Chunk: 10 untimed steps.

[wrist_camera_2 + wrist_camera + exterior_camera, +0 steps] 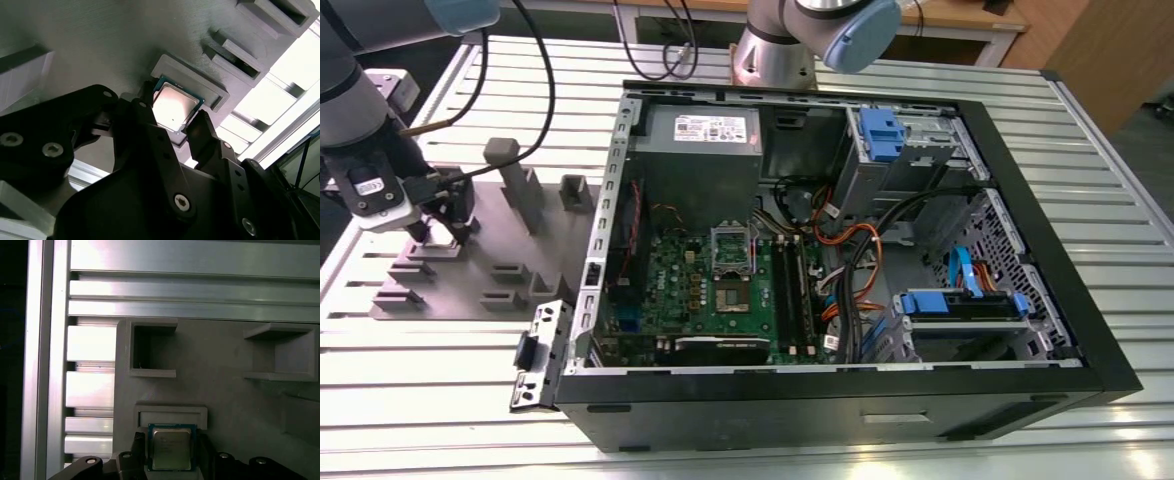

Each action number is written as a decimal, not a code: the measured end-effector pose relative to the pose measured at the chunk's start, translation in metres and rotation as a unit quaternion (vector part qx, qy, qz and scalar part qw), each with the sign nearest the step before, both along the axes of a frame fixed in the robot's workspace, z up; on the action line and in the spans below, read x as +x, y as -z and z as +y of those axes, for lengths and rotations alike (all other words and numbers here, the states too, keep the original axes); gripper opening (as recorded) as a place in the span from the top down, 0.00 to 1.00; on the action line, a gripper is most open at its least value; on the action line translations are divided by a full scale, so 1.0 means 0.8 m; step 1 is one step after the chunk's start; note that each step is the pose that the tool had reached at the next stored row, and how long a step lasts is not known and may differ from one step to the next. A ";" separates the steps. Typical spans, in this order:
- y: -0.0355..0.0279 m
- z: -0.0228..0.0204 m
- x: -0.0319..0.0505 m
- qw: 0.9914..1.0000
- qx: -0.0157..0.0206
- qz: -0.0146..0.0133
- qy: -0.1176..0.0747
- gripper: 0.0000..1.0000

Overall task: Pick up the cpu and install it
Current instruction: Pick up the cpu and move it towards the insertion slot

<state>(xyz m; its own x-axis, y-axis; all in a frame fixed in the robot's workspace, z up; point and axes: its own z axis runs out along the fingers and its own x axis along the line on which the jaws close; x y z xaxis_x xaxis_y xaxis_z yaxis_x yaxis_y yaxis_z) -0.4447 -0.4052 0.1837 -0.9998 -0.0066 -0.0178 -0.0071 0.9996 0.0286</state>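
The cpu, a small square chip with a silver top and a thin blue-green rim, lies in a shallow holder on the grey fixture plate. In the first wrist view the cpu sits just below the holder's raised rim. My gripper hangs over that plate at the exterior view's left. Its two black fingers stand at opposite edges of the chip, but the gripper is not yet shut on it. The silver socket frame on the green motherboard stands inside the open computer case.
The open black computer case takes up the exterior view's middle and right, with cables, blue drive brackets and a grey power supply. Upright posts and empty pockets rise from the fixture plate. A second arm's base stands behind the case.
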 end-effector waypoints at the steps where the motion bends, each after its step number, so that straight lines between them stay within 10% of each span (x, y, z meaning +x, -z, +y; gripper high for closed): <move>1: 0.0000 0.0000 0.000 1.000 0.000 0.000 0.000 0.46; 10: 0.0000 0.0000 0.000 1.000 0.000 0.000 0.000 0.53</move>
<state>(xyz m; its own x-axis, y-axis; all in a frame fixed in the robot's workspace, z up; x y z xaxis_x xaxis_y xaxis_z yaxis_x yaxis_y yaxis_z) -0.4448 -0.4053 0.1837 -0.9998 -0.0067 -0.0178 -0.0072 0.9996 0.0286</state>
